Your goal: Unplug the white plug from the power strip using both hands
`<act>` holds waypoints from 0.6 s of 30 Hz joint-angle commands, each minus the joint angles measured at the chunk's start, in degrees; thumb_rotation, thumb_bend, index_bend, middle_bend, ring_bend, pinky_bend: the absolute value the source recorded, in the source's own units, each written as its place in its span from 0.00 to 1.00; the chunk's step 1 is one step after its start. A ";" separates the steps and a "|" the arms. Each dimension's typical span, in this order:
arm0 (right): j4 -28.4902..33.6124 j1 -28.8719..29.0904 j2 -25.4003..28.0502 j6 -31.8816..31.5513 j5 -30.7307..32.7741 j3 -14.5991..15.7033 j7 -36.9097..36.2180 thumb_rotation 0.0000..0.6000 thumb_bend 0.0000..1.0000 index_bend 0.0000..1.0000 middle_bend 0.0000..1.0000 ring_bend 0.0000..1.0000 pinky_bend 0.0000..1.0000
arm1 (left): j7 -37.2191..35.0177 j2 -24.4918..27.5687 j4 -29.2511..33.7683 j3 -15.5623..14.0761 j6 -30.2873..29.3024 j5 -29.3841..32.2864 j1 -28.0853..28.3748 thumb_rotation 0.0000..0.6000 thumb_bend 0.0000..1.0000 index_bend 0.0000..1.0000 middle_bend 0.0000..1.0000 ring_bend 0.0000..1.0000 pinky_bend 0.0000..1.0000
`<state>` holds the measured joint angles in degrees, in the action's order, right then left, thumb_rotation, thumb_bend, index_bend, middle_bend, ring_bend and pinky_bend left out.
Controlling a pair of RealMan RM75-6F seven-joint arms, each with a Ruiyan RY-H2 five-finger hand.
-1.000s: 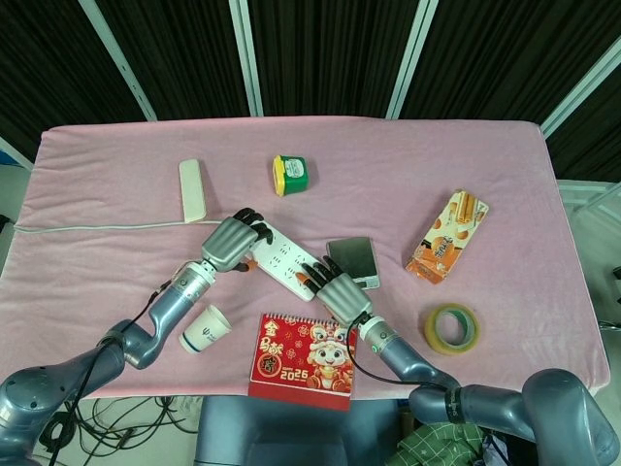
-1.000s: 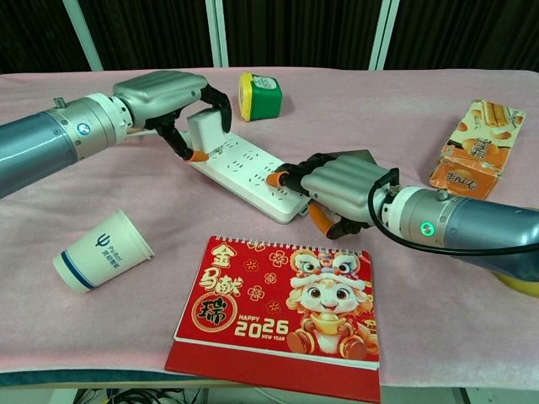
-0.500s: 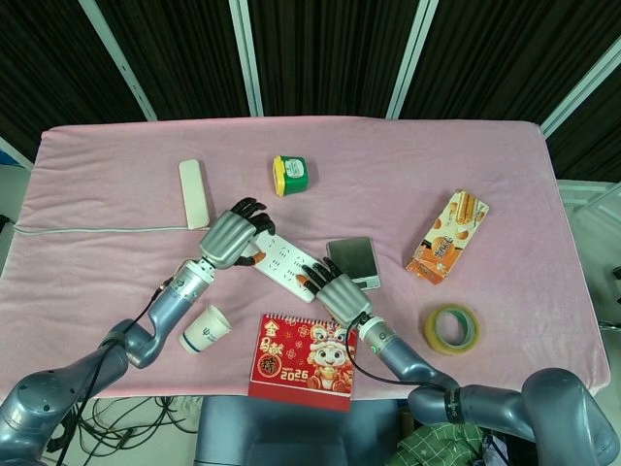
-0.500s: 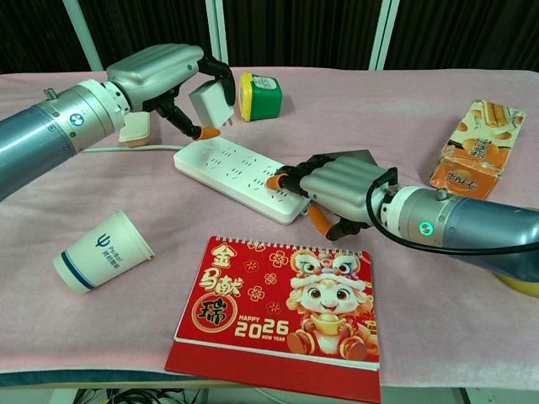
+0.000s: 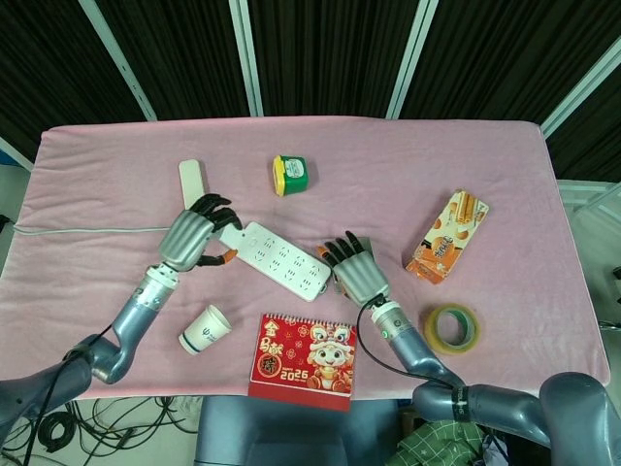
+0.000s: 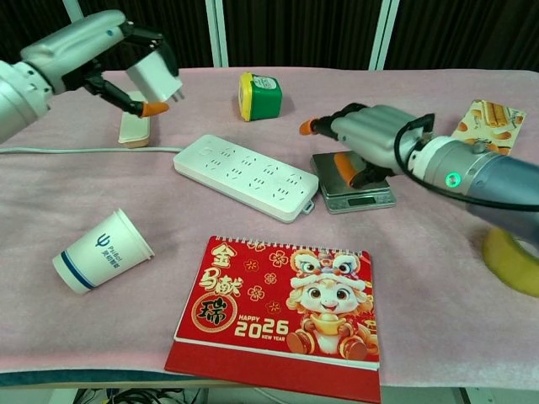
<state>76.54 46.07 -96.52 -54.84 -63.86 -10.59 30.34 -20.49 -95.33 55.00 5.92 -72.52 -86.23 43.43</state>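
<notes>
White plug [image 6: 157,77] being pinched by left hand [image 6: 101,52], raised at upper left of frame, clear of power strip [image 6: 246,177]. Right hand [image 6: 370,143] being held above scale [image 6: 354,182], fingers loosely spread, nothing held. Versus earlier frame: right hand lifted off strip, plug carried farther left. Pink cloth [image 5: 408,175] covering table; dark curtain behind.

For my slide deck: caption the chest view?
Left hand lifts the white plug clear of the power strip; right hand released.

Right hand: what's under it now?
In the chest view the right hand, holding nothing, hovers over the small scale. The scale's front shows; its back edge is covered by the hand.
</notes>
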 commanded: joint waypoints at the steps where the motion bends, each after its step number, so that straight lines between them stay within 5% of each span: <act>1: 3.71 -2.32 6.18 -1.45 1.99 -0.84 0.05 1.00 0.69 0.12 0.12 0.10 0.04 | -2.70 4.10 4.20 -3.07 -1.24 1.18 -5.24 1.00 0.62 0.62 0.66 0.20 0.18; 8: 6.60 -6.16 14.04 -2.97 3.03 0.49 -1.84 1.00 0.58 0.12 0.12 0.10 0.04 | -5.64 4.07 1.67 -6.18 -2.32 1.14 -10.88 1.00 0.61 0.61 0.65 0.19 0.17; 18: 6.25 -10.49 19.05 -4.51 1.97 2.67 -6.28 1.00 0.58 0.12 0.12 0.10 0.04 | -7.99 -0.78 -7.98 -6.53 2.51 1.59 -11.82 1.00 0.50 0.51 0.57 0.14 0.15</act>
<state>82.94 35.78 -77.66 -59.36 -61.77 -8.10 24.25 -27.72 -94.88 48.51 -0.73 -72.06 -85.10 31.41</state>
